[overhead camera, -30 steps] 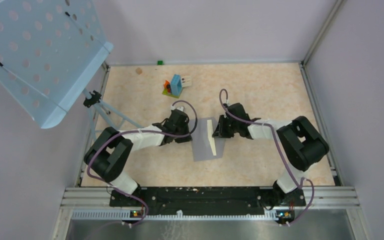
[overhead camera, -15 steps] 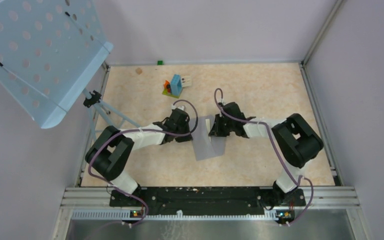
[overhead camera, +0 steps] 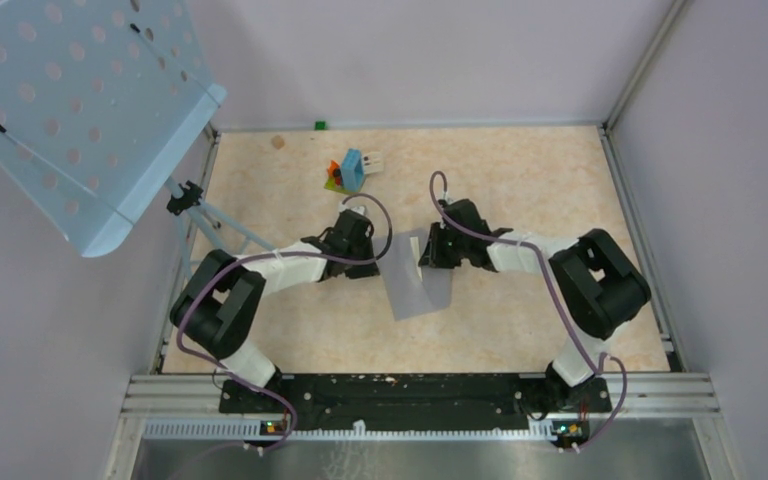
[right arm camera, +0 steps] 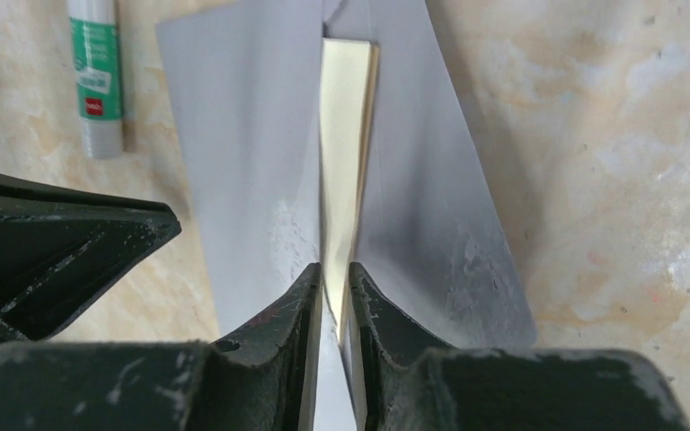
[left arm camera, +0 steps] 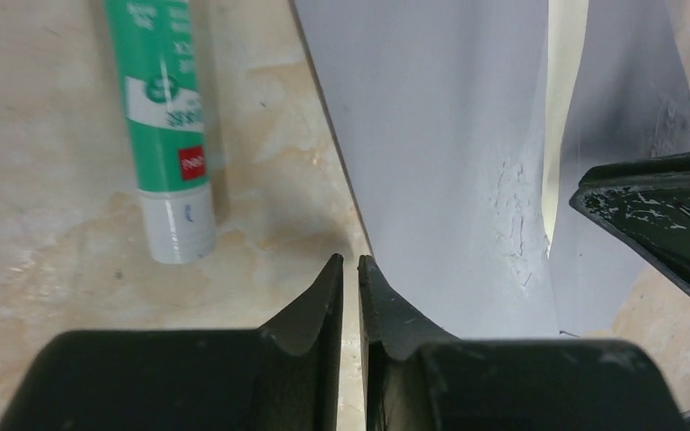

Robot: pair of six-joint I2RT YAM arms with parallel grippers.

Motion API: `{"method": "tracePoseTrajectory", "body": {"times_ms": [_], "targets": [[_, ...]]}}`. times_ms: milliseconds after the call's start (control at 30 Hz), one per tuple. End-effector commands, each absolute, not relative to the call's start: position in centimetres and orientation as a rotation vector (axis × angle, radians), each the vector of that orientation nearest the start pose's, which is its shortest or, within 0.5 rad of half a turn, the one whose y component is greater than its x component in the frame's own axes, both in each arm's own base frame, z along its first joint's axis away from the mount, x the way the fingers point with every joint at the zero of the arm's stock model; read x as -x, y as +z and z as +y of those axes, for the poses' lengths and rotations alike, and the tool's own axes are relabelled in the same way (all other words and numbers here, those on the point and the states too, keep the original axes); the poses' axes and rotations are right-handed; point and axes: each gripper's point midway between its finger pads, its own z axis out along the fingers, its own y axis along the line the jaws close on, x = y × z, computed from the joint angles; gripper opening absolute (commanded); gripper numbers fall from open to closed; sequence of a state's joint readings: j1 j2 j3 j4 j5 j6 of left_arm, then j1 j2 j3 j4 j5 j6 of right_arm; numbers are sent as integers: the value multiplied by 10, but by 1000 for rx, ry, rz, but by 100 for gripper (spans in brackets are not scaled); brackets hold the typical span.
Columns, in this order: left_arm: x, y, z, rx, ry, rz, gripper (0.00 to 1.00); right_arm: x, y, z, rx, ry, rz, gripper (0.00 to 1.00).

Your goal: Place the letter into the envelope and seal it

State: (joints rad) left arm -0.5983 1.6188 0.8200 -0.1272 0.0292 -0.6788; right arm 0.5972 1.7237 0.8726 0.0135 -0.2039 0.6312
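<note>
Top view: the envelope (overhead camera: 422, 295) is lying mid-floor, with open floor (overhead camera: 520, 180) running along its near and right edges. The letter (overhead camera: 415, 248) is showing only as a pale sliver at its far end.

Left wrist: the left gripper (left arm camera: 349, 265) is sitting at the envelope's left edge, fingers nearly pressed together, nothing visible between. A glue stick (left arm camera: 166, 135) is lying just beside it, top cut off.

Right wrist: the right gripper (right arm camera: 331, 274) is slightly open over the letter, which is standing in the envelope's gaping mouth, lower end hidden.
</note>
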Motion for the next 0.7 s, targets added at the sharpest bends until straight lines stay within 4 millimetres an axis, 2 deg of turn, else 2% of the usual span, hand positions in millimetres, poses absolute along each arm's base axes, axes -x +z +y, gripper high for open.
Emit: {"method": "tracePoseTrajectory", "body": {"times_ms": [0, 333, 600, 667], "targets": [[-314, 49, -232, 63, -538, 2525, 17, -329, 71, 287, 48, 797, 2425, 18], [-351, 40, -231, 91, -448, 2540, 24, -361, 56, 288, -27, 819, 2431, 29], [-357, 33, -227, 95, -398, 2550, 27, -367, 46, 286, -55, 804, 2442, 30], [-357, 31, -227, 94, -392, 2553, 27, -370, 43, 286, -67, 799, 2441, 27]]}}
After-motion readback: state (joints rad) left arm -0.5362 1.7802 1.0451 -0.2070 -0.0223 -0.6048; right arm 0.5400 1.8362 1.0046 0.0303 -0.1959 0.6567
